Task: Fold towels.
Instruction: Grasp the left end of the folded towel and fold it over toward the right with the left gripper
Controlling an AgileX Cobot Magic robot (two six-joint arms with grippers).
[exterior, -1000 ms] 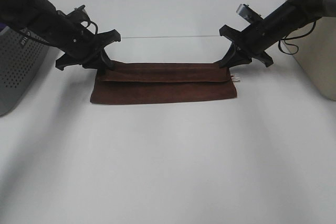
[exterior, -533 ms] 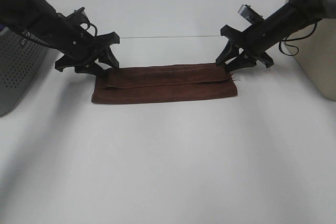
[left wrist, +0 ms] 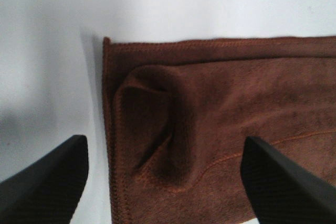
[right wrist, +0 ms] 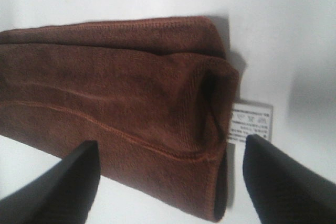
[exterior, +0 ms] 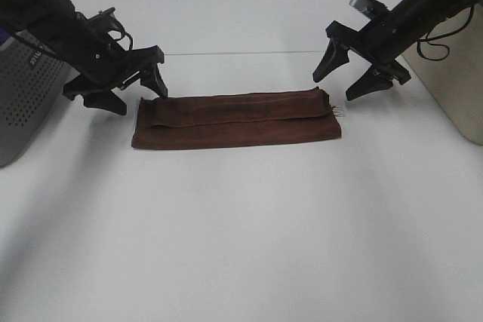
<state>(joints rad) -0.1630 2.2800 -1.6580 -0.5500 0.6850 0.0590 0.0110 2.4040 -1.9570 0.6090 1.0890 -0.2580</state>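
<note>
The dark reddish-brown towel (exterior: 235, 119) lies folded into a long strip on the white table (exterior: 241, 231). Its white tag (exterior: 339, 111) sticks out at the right end. My left gripper (exterior: 130, 90) is open and empty, just off the towel's left end. My right gripper (exterior: 341, 82) is open and empty, just above the right end. The left wrist view shows the towel's left end (left wrist: 210, 124) with a raised fold between my open fingers (left wrist: 50, 174). The right wrist view shows the right end (right wrist: 121, 98) and tag (right wrist: 251, 123) between my fingers (right wrist: 63, 184).
A grey perforated basket (exterior: 26, 92) stands at the left edge, beside my left arm. A beige box (exterior: 456, 73) stands at the right edge, behind my right arm. A seam in the table (exterior: 241, 53) runs behind the towel.
Both grippers have let go of the towel's far corners, opened and drawn outward. The top layer has settled unevenly on the folded strip.
</note>
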